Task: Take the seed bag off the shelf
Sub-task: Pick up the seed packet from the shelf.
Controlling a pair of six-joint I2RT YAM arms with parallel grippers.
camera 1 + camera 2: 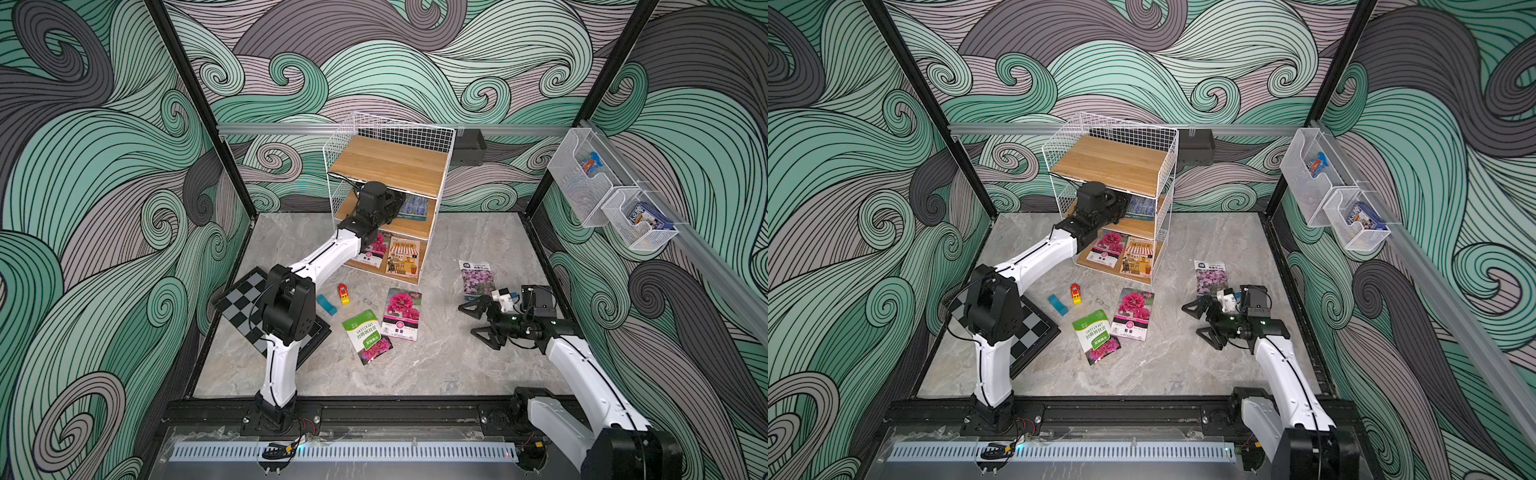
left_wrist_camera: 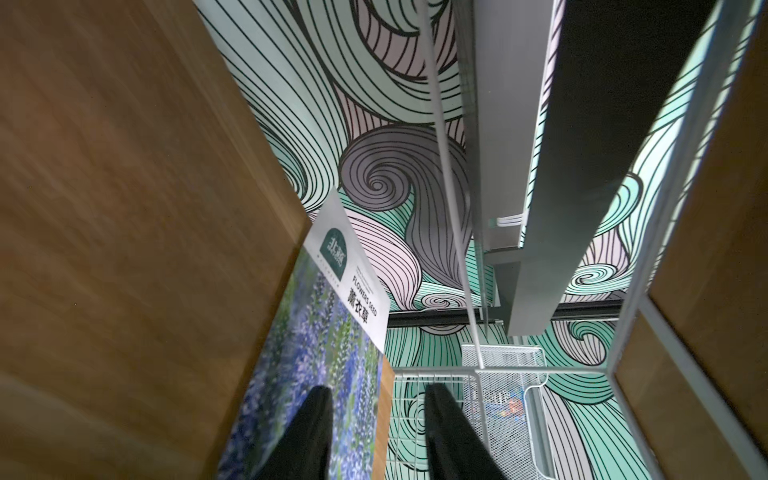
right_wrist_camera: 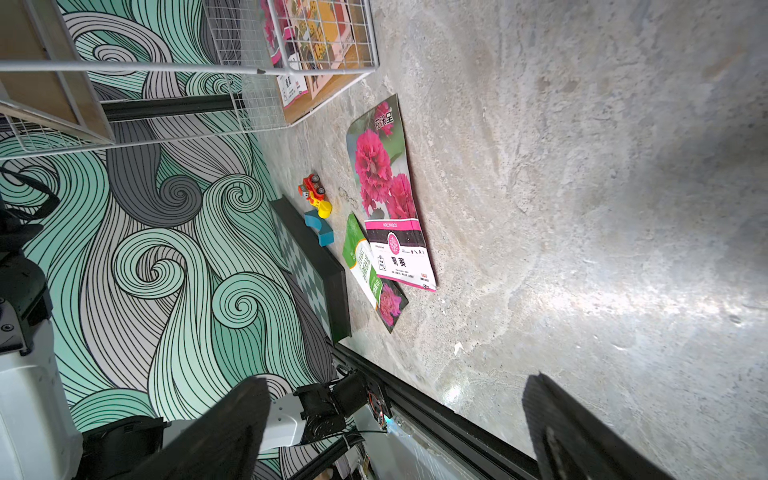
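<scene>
The glossy, flat lavender seed bag [image 2: 316,332] lies on the smooth wooden middle board of the wire-grid shelf [image 1: 388,164]. Our left gripper [image 2: 378,388] stands partly apart over it, gripping nothing; our right gripper [image 1: 467,319] gapes wide, empty.

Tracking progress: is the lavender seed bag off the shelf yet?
No, the lavender seed bag lies on the middle board of the shelf.

A tall white wire-grid shelf [image 1: 390,164] with three light wooden boards holds a flat lavender-printed seed bag [image 1: 415,206] on its middle board; the white-and-black left arm [image 1: 328,257] reaches into that same tier.
</scene>
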